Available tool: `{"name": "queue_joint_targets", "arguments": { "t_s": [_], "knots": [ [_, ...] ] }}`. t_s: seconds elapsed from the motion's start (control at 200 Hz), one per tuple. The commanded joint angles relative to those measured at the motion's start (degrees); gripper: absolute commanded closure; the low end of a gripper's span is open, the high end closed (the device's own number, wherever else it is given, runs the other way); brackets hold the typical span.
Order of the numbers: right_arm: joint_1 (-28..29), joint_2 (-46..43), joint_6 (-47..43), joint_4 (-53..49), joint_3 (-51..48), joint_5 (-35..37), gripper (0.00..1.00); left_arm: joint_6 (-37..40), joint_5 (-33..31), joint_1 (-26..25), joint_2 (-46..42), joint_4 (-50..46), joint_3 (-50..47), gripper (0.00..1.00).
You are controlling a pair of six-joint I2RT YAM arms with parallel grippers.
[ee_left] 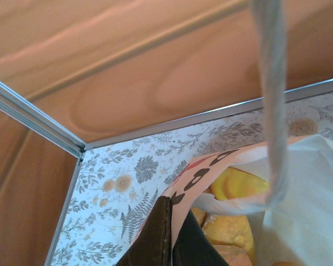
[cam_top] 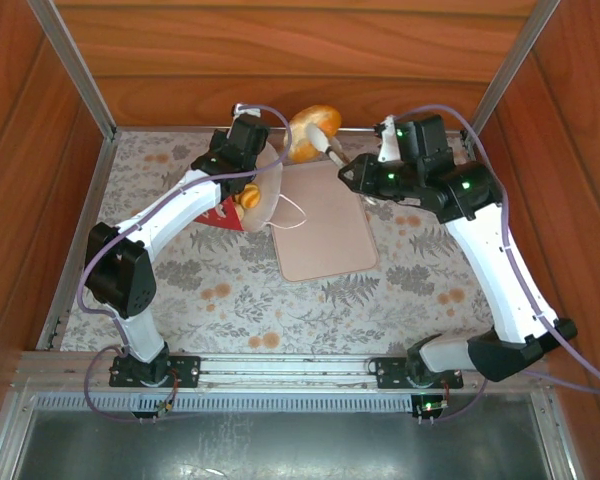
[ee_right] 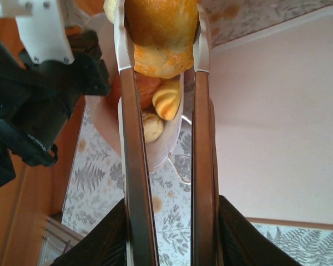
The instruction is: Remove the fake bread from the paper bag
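The right gripper (ee_right: 162, 39) is pinching a round golden-brown bun (cam_top: 311, 127) btwn its pads, up by the back wall (cam_top: 280, 60) and clear of the bag mouth, so one piece of fake bread looks out already. The left gripper (ee_left: 169, 238) is pressed together on the rim of the paper bag (cam_top: 265, 188), prob. to hold the bag tipped w/ its mouth toward the other arm. More rolls (ee_right: 167, 100) sit inside the mouth, yellow and orange, so most of the job remains. The beige tray (cam_top: 325, 225) lies just beside the bag, a likely drop spot. A cord handle (ee_left: 272, 111) hangs across the opening and could snag a finger; the two wrists also work close together.
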Motion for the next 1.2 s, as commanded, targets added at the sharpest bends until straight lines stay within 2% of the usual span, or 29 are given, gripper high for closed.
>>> {"name": "queue_joint_targets", "arguments": {
  "t_s": [0.0, 0.28, 0.56, 0.79, 1.2],
  "knots": [
    [-3.6, -1.9, 0.9, 3.8, -4.1, -1.7, 0.85, 0.9, -2.5, 0.1, -1.6, 1.6, -1.2, 1.00],
    [-11.5, -1.6, 5.4, 16.7, -18.7, -14.4, 0.85, 1.9, -3.1, 1.0, -4.4, 2.2, -4.2, 1.00],
    [-13.1, 3.1, 10.4, 29.4, -26.7, -20.2, 0.82, 1.6, -2.9, 2.3, -7.8, 2.8, -7.5, 1.00],
    [-14.5, 8.4, 13.5, 36.1, -28.8, -23.4, 0.80, 1.3, -1.8, 2.6, -8.7, 3.1, -8.5, 1.00],
    [-17.3, 17.2, 14.3, 39.5, -28.5, -28.5, 0.77, 0.5, -1.0, 2.6, -8.2, 3.3, -8.6, 1.00]
  ]
}}
